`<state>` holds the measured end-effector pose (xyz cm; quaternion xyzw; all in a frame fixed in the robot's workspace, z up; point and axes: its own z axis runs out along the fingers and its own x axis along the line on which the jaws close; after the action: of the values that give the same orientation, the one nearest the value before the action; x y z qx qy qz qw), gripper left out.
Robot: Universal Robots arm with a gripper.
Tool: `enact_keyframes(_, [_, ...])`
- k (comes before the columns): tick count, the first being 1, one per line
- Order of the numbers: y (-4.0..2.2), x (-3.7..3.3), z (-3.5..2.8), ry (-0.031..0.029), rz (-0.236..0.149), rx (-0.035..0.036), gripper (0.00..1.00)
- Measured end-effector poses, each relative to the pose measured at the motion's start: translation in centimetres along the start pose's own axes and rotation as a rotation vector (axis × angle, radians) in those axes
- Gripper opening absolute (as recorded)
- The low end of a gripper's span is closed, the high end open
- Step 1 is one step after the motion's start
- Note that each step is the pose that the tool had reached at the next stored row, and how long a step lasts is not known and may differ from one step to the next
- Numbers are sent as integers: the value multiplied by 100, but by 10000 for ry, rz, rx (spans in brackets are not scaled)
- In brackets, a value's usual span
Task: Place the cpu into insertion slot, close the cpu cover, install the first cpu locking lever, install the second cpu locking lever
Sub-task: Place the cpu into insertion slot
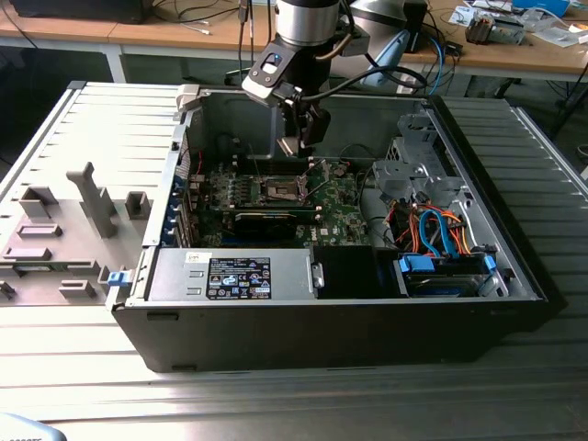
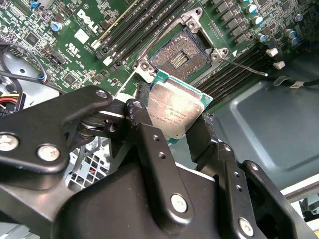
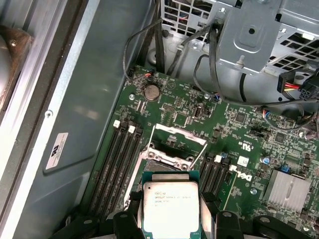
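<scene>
Fingers [image 2: 149, 144] clamped on the cpu [image 2: 174, 112] by opposite edges | cpu aloft inside the case [image 1: 367, 340], insertion slot [image 2: 180, 56] open beneath, not yet touching | judgement: keep it level, edges square to the slot, ease down gently, no pressing on pins.

The arm [image 1: 308, 18] is seen entering at twelve o'clock in the exterior view, and the gripper [image 1: 299, 138] is carried beneath it, pointed toward six o'clock. In the second wrist view, the black fingers [image 2: 149, 144] are pressed against opposite edges of the cpu [image 2: 174, 112], which is gripped between them.
</scene>
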<state>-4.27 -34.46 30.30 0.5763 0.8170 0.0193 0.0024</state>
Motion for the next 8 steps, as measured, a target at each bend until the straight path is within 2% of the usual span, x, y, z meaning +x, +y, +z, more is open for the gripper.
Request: enact_keyframes(8, [0,0,3,-6,156,-2,55])
